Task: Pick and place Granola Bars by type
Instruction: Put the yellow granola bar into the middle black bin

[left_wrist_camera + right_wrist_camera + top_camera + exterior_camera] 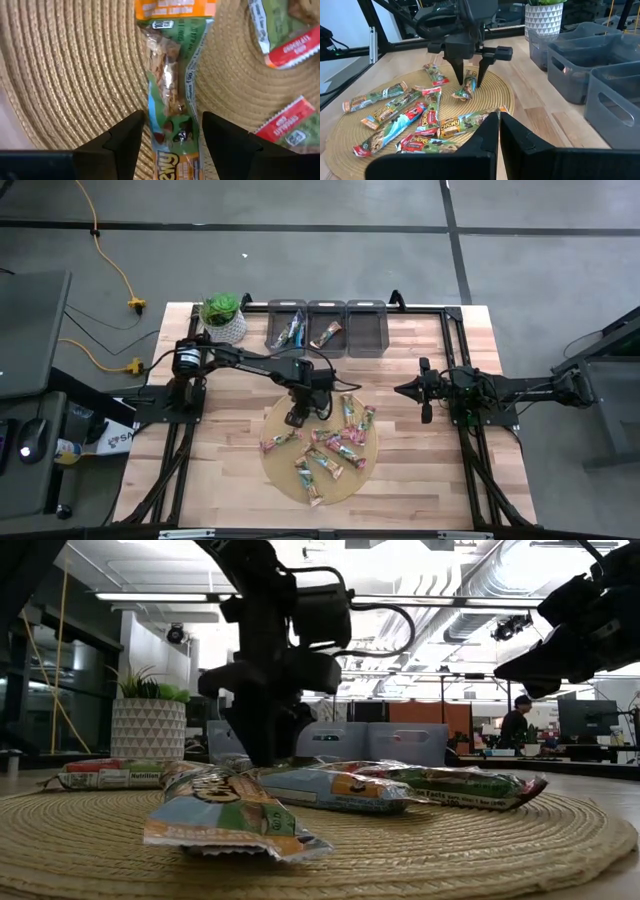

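while the left gripper (170, 132) straddles a green bar (172, 95) at the mat's (275, 412) ten o'clock, fingers apart, closing comes next.

Two matte black jointed arms, black looping cables, left gripper (470, 77) with tapered wedge fingers, right gripper (498, 131) likewise black

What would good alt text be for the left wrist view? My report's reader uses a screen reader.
The left claw stands open, one finger on each side of a green and orange granola bar lying on a round woven mat. Other bars with red-ended wrappers lie on the mat nearby.
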You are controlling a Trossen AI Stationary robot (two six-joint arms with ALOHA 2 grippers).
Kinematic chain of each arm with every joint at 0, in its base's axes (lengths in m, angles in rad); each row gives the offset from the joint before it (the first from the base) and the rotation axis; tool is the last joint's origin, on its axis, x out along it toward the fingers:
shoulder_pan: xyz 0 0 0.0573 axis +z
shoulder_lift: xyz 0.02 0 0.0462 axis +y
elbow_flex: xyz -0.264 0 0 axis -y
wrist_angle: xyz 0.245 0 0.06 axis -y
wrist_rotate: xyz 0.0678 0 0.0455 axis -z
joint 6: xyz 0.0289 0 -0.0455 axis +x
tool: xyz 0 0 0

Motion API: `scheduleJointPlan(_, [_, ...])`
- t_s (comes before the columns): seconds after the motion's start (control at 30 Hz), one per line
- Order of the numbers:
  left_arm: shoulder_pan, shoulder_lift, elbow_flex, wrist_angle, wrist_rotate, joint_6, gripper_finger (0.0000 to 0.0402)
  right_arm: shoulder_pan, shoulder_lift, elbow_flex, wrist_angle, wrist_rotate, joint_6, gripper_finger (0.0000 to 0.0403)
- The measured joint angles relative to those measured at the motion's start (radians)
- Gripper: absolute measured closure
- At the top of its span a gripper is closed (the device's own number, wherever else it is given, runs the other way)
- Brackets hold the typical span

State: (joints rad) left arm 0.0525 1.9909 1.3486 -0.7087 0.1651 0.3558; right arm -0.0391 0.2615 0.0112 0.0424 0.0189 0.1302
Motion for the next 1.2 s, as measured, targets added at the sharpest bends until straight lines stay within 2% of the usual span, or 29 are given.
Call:
scheduleJointPlan(0.5, [-0.001,0.004,0.000,0.015,-0.041,-0.047,0.0201,0.000,0.000,0.000,0.002,0.000,0.000,0.0403])
scheduleJointPlan(0.93, [0.000,0.005,0.004,0.008,-0.082,-0.098,0.0315,0.000,0.000,0.000,0.002,0.000,0.000,0.0403])
scheduleJointPlan(1.2, [0.000,0.012,0.102,-0.094,-0.135,-0.136,0.0333,0.000,0.000,0.000,0.002,0.000,0.000,0.0403])
